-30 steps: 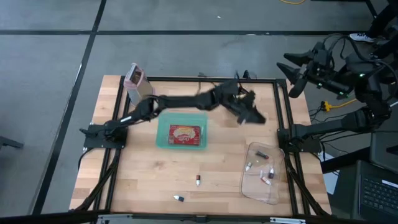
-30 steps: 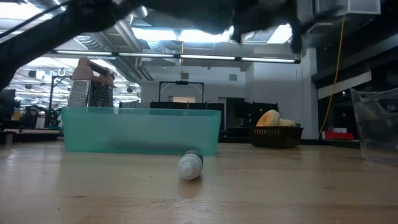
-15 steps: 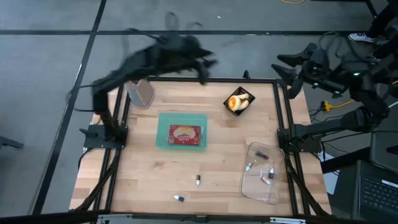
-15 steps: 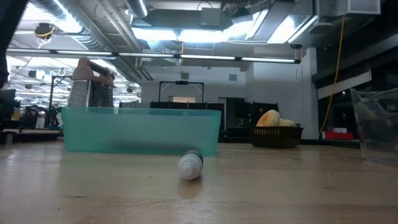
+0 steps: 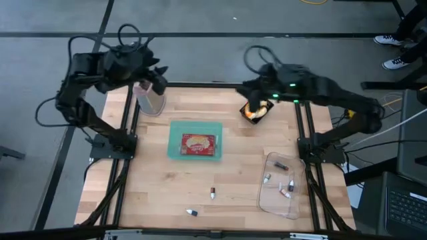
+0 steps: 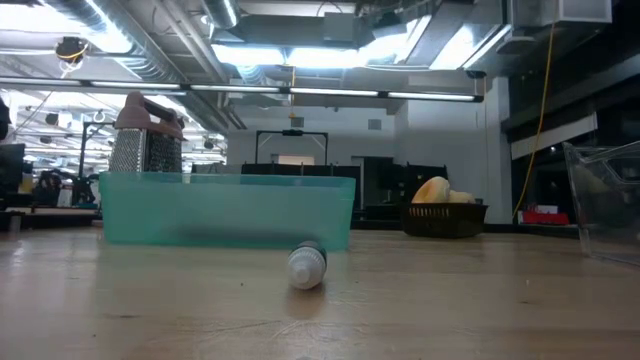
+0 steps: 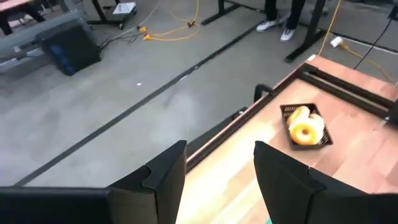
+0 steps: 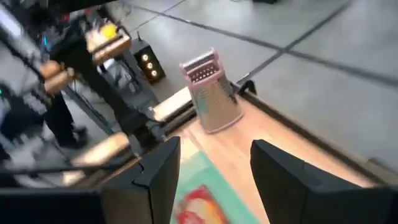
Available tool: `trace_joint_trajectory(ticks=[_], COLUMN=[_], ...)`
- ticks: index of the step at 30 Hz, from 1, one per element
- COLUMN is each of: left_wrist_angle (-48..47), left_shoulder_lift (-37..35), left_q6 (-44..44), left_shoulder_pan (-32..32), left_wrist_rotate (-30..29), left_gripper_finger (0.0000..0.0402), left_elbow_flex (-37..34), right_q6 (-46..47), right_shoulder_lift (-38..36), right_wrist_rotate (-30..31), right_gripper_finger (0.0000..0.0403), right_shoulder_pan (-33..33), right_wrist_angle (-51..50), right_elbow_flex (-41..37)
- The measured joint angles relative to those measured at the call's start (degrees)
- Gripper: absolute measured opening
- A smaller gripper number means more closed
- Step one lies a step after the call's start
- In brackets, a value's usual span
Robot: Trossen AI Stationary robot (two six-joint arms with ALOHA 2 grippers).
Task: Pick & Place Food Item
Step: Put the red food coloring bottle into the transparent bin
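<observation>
Two arms show in the high view: the left gripper (image 5: pixel 155 75) is raised above the table's far-left corner beside the grater (image 5: pixel 149 99), the right gripper (image 5: pixel 252 93) is above the black basket (image 5: pixel 257 110) of pastries near the far-right edge, with the teal tray (image 5: pixel 194 144) mid-table and a clear bin (image 5: pixel 281 185) at front right. Low view: tray (image 6: pixel 227 208), small bottle (image 6: pixel 306 265) lying before it, basket (image 6: pixel 444 217), no arm. Wrist views: left fingers (image 7: pixel 161 177) spread and empty, basket (image 7: pixel 305 125) ahead; right fingers (image 8: pixel 159 171) spread and empty, facing the grater (image 8: pixel 210 99).
</observation>
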Motion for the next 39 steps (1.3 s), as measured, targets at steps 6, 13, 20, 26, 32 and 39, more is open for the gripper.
trace_joint_trajectory(ticks=[6, 13, 20, 26, 32, 39], left_wrist_angle=[8.9, 34.2, 61.3, 65.6, 65.8, 62.9], left_shoulder_lift=[-6.8, -24.1, -44.6, -53.0, -54.2, -53.0], left_q6=[7.5, 6.8, -8.9, -16.2, -16.1, -12.8], left_shoulder_pan=[2.3, 5.9, 7.9, 7.8, 7.1, 7.1], left_wrist_rotate=[13.9, 31.7, 40.3, 40.2, 38.4, 41.3], left_gripper_finger=[0.0182, 0.0182, 0.0182, 0.0182, 0.0182, 0.0182], left_elbow_flex=[-8.2, -37.9, -70.6, -82.4, -83.8, -84.1], right_q6=[14.1, 26.9, 44.2, 52.7, 57.3, 66.4], right_shoulder_lift=[9.8, 25.8, 35.7, 39.4, 45.8, 53.5], right_wrist_rotate=[8.5, 15.2, 11.0, 4.6, 2.0, -4.3], right_gripper_finger=[0.0181, 0.0137, 0.0142, 0.0184, 0.0226, 0.0234], right_shoulder_pan=[3.7, 9.7, 15.7, 21.2, 24.5, 27.0], right_wrist_angle=[1.8, -17.1, -35.2, -44.2, -46.8, -40.1], right_elbow_flex=[6.6, 25.7, 37.4, 37.9, 37.9, 37.9])
